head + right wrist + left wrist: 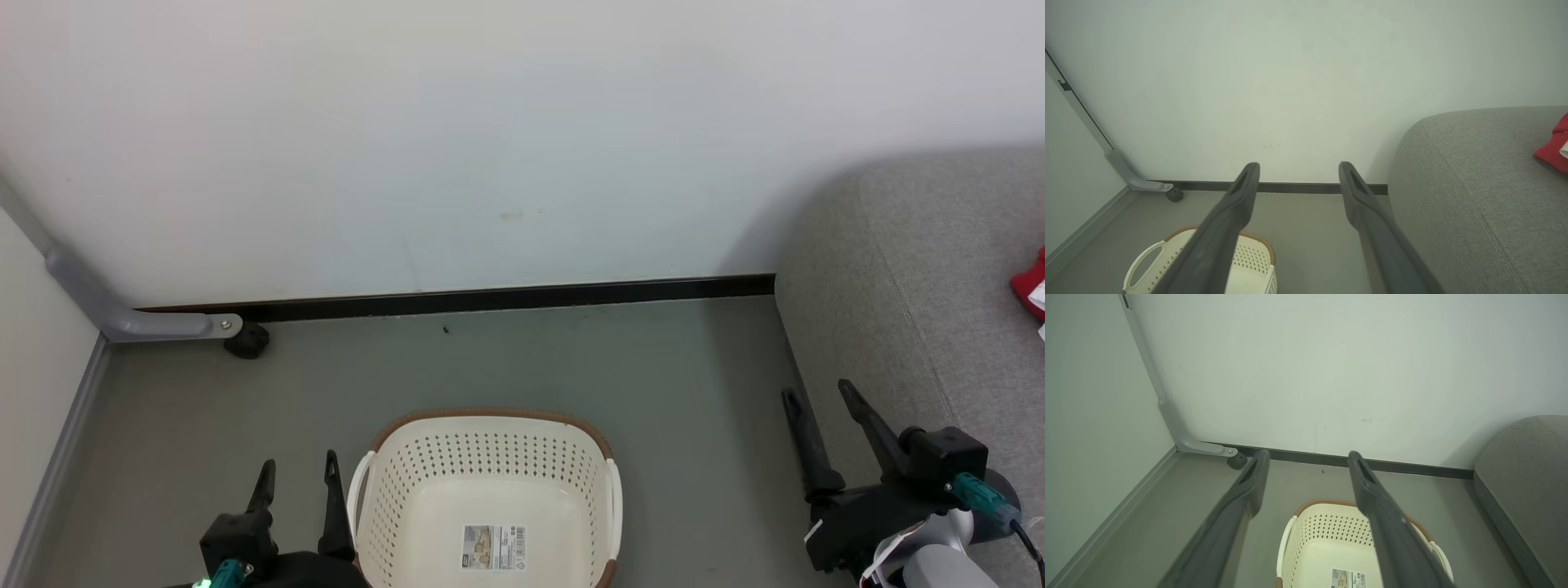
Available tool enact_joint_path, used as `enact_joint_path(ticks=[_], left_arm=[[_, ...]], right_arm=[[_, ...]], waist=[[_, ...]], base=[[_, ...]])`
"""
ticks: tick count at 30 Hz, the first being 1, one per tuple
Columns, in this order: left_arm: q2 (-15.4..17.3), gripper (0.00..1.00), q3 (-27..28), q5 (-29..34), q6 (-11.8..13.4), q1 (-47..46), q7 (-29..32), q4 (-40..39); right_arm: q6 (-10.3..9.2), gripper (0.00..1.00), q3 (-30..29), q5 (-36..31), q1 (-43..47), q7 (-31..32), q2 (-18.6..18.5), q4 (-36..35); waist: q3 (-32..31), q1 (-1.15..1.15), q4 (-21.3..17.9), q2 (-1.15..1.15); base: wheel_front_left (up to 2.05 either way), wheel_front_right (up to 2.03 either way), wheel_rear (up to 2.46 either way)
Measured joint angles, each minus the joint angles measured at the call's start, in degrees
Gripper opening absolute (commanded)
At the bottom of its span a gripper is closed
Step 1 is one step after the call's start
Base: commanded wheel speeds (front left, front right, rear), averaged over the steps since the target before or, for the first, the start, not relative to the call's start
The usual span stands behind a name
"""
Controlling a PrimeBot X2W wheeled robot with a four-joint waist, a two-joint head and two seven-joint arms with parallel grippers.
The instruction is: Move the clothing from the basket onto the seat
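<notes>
Basket [482,457] on floor [653,384], left claw [299,461] and right claw [816,389] spread, red clothing [1030,282] on seat [898,269]

Basket [490,457] btm centre on floor [653,367], wall [522,122] behind. Seat [914,269] at right edge w/ clothing [1029,286] on it, well apart from basket. Caster [246,340] mid-left by wall.

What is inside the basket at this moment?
Nothing shows in the basket but a label sticker on its bottom; its near end is out of frame. Red clothing lies on the seat.
</notes>
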Motion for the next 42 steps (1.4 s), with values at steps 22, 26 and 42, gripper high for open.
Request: enact_joint_path(ticks=[22,26,42], left_arm=[[-0.6,0.0,-0.3,3.2,-1.5,0.8,0.1,0.5],[-0.9,0.0,-0.5,3.0,-1.5,2.6,0.2,2.6],[-1.0,0.0,2.0,-8.2,-3.5,2.8,3.9,2.6]], right_arm=[[-0.04,0.0,-1.9,-1.4,0.5,0.1,0.5,0.1],[-0.03,0.0,-1.4,-1.3,3.2,0.2,1.6,2.3],[0.62,0.0,-5.6,9.1,3.6,3.7,2.9,2.1]], waist=[[-0.3,0.0,-0.8,0.0],[-0.3,0.0,-0.8,0.0],[-0.3,0.0,-1.3,0.0]], base=[[0.0,0.0,0.0],[0.0,0.0,0.0],[0.0,0.0,0.0]])
